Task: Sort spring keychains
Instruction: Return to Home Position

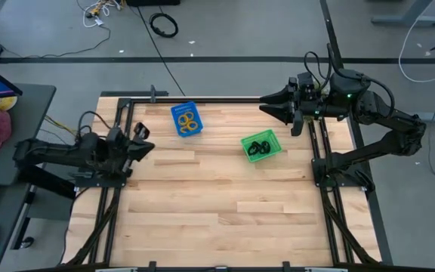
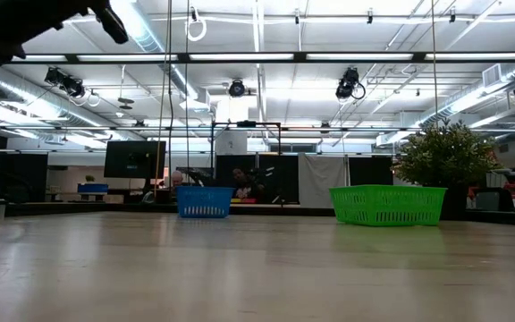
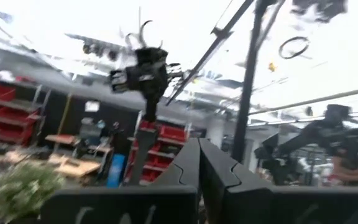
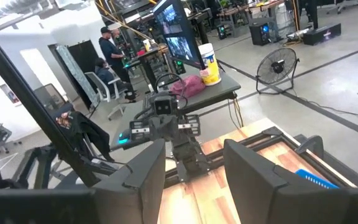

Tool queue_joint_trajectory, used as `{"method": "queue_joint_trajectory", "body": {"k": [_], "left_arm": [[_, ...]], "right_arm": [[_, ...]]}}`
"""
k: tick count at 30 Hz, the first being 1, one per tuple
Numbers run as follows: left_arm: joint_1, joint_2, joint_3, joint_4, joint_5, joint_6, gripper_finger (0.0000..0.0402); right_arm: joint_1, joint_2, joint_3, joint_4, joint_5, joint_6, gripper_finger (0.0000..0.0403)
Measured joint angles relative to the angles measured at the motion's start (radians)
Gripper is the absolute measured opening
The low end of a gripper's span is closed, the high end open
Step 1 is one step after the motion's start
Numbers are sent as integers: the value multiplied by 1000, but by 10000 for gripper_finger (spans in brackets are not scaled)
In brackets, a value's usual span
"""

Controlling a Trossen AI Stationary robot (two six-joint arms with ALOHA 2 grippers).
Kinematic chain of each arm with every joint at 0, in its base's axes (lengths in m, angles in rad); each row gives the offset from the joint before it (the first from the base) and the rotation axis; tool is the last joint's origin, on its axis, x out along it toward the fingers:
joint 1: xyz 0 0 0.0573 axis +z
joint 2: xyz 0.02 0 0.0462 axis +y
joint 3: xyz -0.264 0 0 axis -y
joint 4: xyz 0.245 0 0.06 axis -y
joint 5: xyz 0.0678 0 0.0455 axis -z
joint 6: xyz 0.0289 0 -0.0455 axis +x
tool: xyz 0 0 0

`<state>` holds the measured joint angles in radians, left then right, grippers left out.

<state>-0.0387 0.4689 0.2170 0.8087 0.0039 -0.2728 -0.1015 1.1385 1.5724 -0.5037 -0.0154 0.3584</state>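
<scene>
Finds the orange spring keychains (image 1: 188, 121) heaped in the blue bin (image 2: 204, 202) and the black spring keychains (image 1: 260, 147) in the green bin (image 2: 387, 205) — both bins standing apart on the wooden table (image 1: 217, 211), toward its far side. Puts the left gripper (image 1: 146, 143) at the table's left edge, clear of both bins, fingers (image 3: 219, 177) pressed together on nothing. Places the right gripper (image 1: 263, 106) by the far right edge, near the green bin — fingers (image 4: 145, 168) spread, empty.
</scene>
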Motion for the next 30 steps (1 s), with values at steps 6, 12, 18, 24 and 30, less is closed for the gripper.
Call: {"method": "queue_joint_trajectory", "body": {"k": [6,12,18,24,30], "left_arm": [[0,-129,-2,-160,33,31,1],[0,-244,-2,-294,38,57,1],[0,-369,-2,-402,39,82,1],[0,-469,-2,-519,21,104,1],[0,-465,-3,-573,15,115,1]], "right_arm": [[0,0,0,0,0,3,164],[0,0,0,1,0,21,164],[0,1,0,1,0,23,164],[0,1,0,0,0,26,164],[0,6,0,1,8,29,164]]}}
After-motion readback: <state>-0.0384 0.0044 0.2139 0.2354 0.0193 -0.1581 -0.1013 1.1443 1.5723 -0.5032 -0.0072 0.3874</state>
